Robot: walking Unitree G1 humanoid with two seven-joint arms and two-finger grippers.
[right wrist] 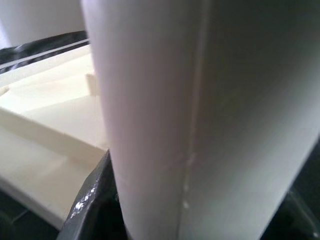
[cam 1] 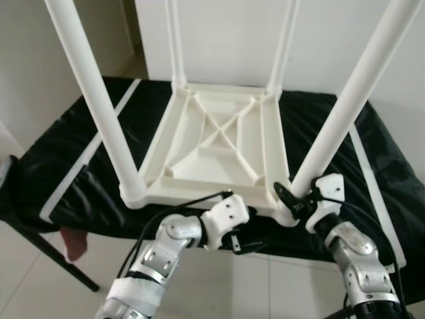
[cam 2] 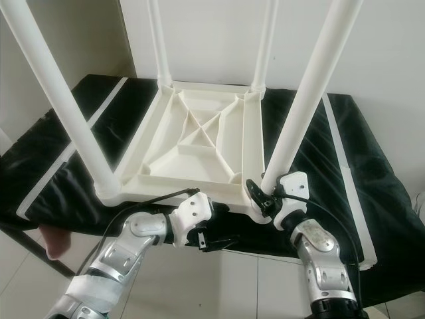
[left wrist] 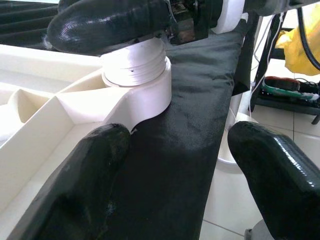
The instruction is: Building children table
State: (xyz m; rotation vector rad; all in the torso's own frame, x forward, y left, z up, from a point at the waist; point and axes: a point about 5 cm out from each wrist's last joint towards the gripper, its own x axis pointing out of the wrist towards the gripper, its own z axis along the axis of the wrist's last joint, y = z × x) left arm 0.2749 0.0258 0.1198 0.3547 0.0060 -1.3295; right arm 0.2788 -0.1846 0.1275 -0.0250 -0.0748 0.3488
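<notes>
Smooth white plastic table (cam 1: pixel 219 143) on a glossy black cloth cover (cam 1: pixel 60 159).

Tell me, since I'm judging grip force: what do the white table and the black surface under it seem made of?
The upturned table looks like moulded plastic, smooth and matte white, with cast ribs underneath. Its leg, which the right gripper clamps, looks the same. The black cover seems a coated fabric or vinyl: faint sheen, soft wrinkles.
</notes>
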